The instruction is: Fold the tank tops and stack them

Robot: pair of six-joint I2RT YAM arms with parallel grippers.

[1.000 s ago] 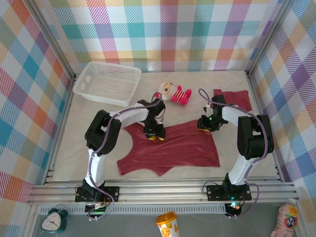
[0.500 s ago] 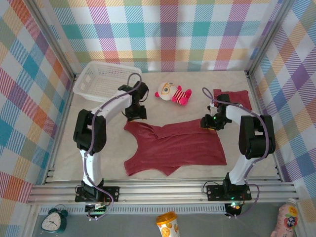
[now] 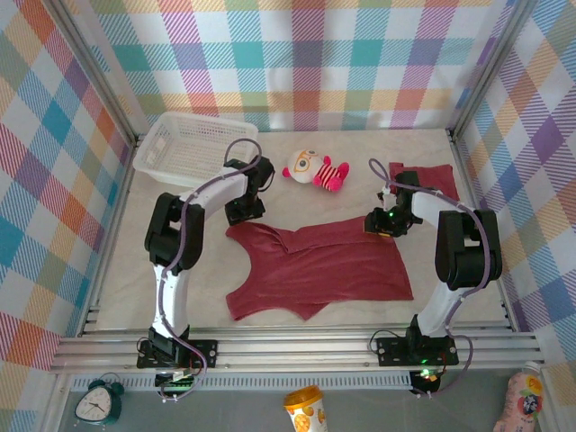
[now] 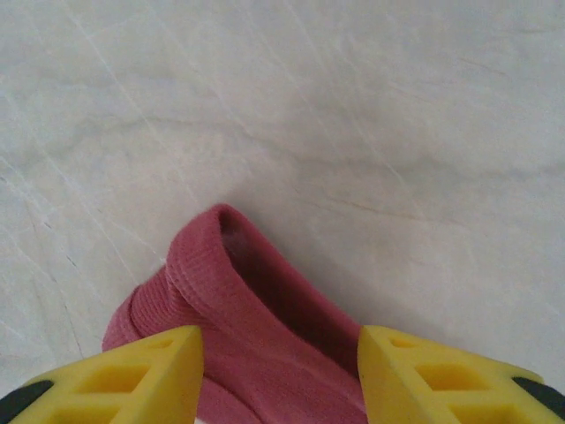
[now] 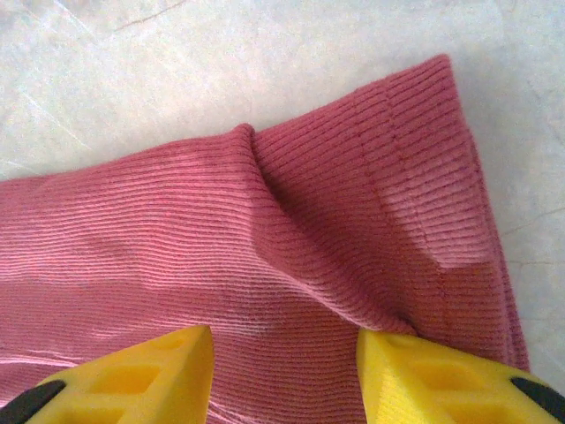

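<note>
top [image 3: 324, 265] | likely handling soft, limp, light | calling for pinching at strap [image 4: 221, 265], hem corner [image 5: 441, 132] | left gripper [image 4: 278, 353], right gripper [image 5: 284, 340] straddling top, parted, gripping nothing

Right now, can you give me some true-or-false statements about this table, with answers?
A dark red tank top lies spread out on the table. True.
The striped doll sits inside the white basket. False: it lies on the table beside it.
A second red top lies near the far right corner. True.
The left end effector holds the spread top high in the air. False: its jaws stand open over a strap lying on the table.
</note>
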